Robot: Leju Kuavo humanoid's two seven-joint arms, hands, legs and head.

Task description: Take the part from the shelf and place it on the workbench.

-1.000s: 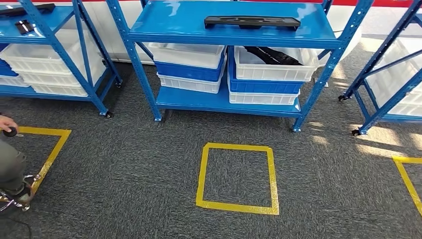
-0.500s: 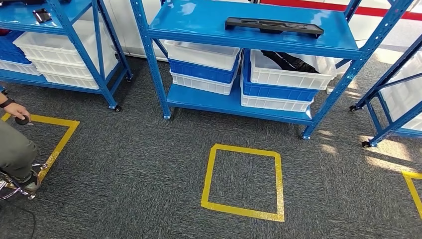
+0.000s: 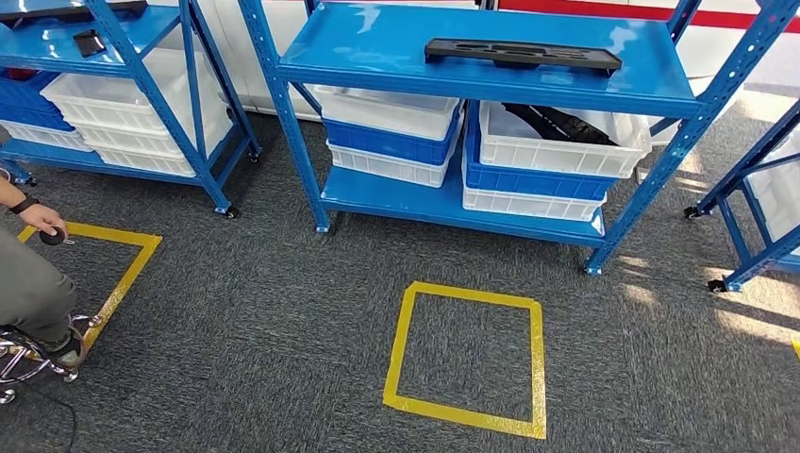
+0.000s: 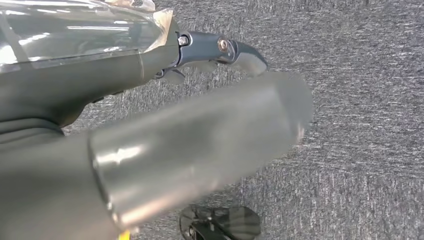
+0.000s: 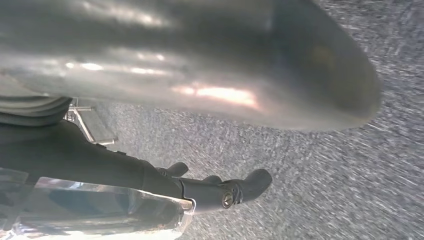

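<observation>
The robot's view has swung nearer the shelf, where the black part lies on top; both hands hang empty, fingers loosely apart, so it should square up before reaching.

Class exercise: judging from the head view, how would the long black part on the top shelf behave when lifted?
The black part looks moulded and flat, so probably stiff. Its length suggests it may tilt if gripped at one end. Lying flat on the shelf, it seems unlikely to roll.

Person at floor level is cut off by the picture edge. Black item in the white bin is partly hidden under the shelf. Left hand thumb is blurred.
</observation>
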